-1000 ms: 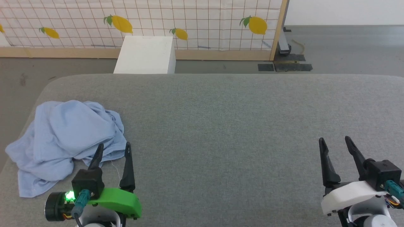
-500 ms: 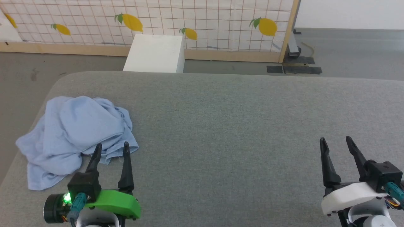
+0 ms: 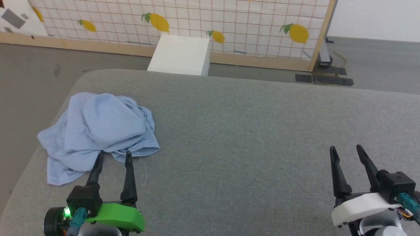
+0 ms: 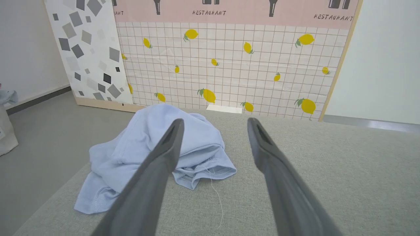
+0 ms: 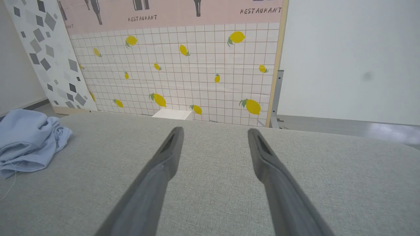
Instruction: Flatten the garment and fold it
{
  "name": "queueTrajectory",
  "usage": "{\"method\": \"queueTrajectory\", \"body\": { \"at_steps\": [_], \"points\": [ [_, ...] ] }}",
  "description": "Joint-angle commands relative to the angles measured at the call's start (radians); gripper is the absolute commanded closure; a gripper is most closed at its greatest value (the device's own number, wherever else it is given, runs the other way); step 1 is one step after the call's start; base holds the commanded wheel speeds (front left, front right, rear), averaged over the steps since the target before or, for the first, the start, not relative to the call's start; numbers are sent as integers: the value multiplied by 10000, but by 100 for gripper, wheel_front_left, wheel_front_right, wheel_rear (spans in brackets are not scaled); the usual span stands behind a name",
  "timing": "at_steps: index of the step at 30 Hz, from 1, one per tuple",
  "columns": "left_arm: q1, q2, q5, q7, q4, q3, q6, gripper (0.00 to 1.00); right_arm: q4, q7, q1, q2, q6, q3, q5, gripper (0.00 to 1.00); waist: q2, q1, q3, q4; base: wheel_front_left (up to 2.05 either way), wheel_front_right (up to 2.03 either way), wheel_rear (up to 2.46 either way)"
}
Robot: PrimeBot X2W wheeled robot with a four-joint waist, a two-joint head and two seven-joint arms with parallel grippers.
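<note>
My left fingers point(image 3: 127, 160) stand apart, empty, their tips at the near edge of the garment point(image 3: 98, 127); it lies crumpled in a light blue heap at the grey worktop's point(image 3: 246, 131) left end; my right fingers point(image 3: 335, 162), also apart, hover well clear.

Pale blue garment point(image 3: 98, 127), speckly grey counter point(image 3: 249, 137), white grid-tiled wall panel point(image 3: 249, 19) dotted with yellow lemons point(image 3: 158, 22), plain white box point(image 3: 180, 55).

The garment point(image 5: 29, 137) is cut off by the right wrist view's left edge
</note>
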Motion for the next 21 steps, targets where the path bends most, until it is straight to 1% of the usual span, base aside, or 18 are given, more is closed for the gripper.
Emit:
{"method": "queueTrajectory", "body": {
  "at_steps": [1, 13, 21],
  "points": [
    [102, -26, -94, -109, -54, 50, 29, 0, 66, -116, 70, 15, -12, 13, 82, 0, 0, 0, 1, 189, 0, 0, 0],
    [247, -30, -209, -355, -170, 104, 44, 0, 286, -362, 79, 18, -14, 126, 230, 0, 0, 0, 16, 1067, 0, 0, 0],
    [363, -32, -288, -523, -200, 145, 29, 0, 467, -532, 102, 20, -15, 102, 410, 0, 0, 0, -61, 1767, 0, 0, 0]
  ]
}}
